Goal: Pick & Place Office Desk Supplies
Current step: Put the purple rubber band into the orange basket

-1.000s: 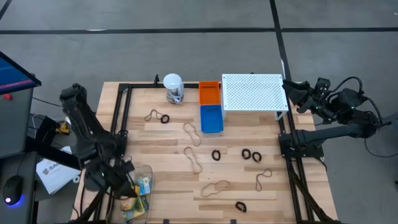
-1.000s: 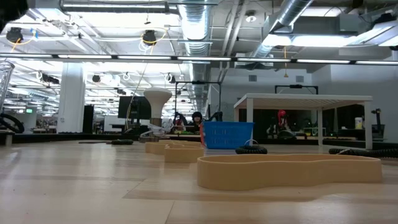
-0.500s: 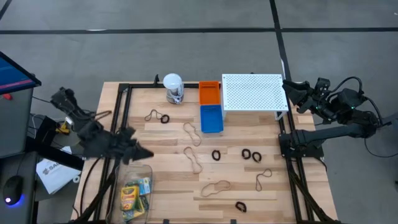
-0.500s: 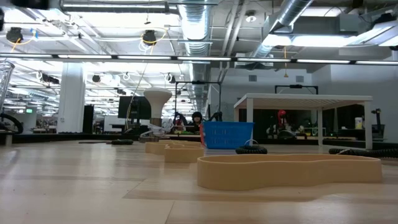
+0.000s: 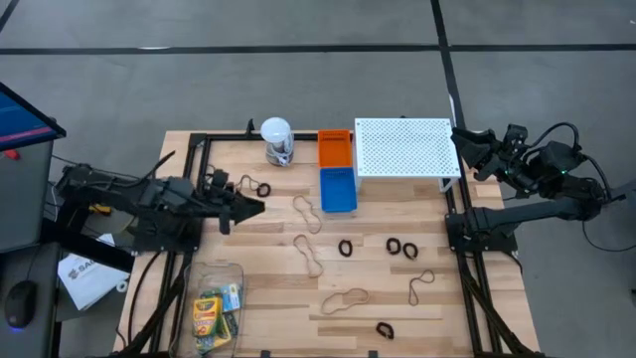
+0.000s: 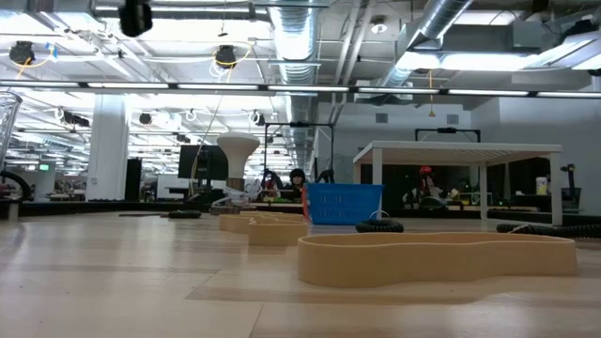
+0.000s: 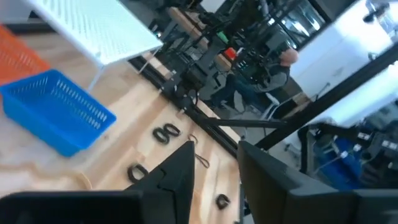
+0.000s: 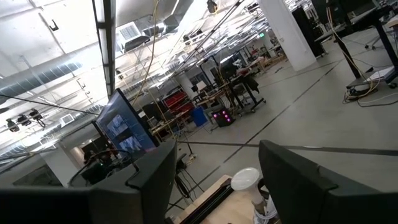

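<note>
The left arm is swinging away from the clear container (image 5: 213, 303) at the tabletop's (image 5: 248, 328) near-left corner, where a second ago it was hunched over the bin; now it is stretching level across the left side, its left tool (image 5: 246, 207) pointing toward the middle of the table. The crayon boxes (image 5: 217, 306) are lying inside that container, so that drop looks finished and the arm is probably heading for the next item. Its fingers (image 7: 177, 177) are standing a little apart with nothing between them, and they have been easing wider over the last moment.

On the far side of the tool, a tan rubber-band loop joined by a small black ring clip (image 5: 262, 189) is lying near the white-lidded jar (image 5: 277, 141). More rubber bands (image 5: 307, 212) are trailing down the centre past the orange tray (image 5: 335, 149) and blue basket (image 5: 338, 189), with black clips (image 5: 345, 248) scattered toward the right; none of these has been collected yet. In the left wrist view, a paired clip (image 7: 165, 133) is showing beyond the basket.

At the far right, the right tool (image 5: 463, 147) is waiting off the tabletop beside the white perforated shelf (image 5: 402, 147), fingers spread wide and empty.
</note>
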Motion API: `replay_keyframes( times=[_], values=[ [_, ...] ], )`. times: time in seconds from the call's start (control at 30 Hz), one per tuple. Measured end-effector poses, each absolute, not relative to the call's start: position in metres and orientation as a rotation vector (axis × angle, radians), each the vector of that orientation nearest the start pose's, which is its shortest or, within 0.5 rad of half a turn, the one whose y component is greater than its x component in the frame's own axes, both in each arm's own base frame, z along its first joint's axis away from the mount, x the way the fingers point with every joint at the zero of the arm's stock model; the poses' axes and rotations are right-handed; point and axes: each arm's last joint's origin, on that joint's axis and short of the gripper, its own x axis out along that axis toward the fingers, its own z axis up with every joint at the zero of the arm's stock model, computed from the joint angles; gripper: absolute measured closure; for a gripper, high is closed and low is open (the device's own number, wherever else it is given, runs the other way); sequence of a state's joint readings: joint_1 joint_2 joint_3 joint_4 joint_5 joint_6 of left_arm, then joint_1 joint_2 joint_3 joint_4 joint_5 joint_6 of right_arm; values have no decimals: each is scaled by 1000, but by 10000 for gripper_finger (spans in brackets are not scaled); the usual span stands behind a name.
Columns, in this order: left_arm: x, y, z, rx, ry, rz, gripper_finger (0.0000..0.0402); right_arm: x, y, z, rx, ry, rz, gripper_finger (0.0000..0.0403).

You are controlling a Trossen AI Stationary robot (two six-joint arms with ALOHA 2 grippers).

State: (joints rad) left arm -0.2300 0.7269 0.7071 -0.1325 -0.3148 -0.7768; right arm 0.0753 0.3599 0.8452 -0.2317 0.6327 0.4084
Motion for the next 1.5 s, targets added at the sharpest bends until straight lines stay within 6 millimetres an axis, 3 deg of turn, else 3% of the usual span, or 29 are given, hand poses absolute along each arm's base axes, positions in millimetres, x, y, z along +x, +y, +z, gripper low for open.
replay_keyframes(
  times=[0.1,0.23,0.5,0.7,0.87,1.07,1.23,1.5],
  values=[
    [168,-23,324,-606,64,125,277,51,-13,387,485,-352,-499,179],
    [179,-19,331,-339,134,156,274,51,-13,387,495,-354,-497,179],
    [200,-13,353,-11,502,201,267,51,-13,387,511,-359,-493,179],
    [204,-9,355,18,921,156,266,51,-13,387,511,-359,-493,179],
    [216,-29,343,-25,1016,-133,266,51,-13,386,508,-350,-493,179],
    [235,-54,320,125,1118,-235,266,51,-13,385,507,-337,-493,179],
    [246,-41,299,118,1275,54,266,51,-13,385,506,-337,-493,179],
    [260,30,282,-439,1273,616,266,52,-13,384,503,-331,-496,179]
  ],
)
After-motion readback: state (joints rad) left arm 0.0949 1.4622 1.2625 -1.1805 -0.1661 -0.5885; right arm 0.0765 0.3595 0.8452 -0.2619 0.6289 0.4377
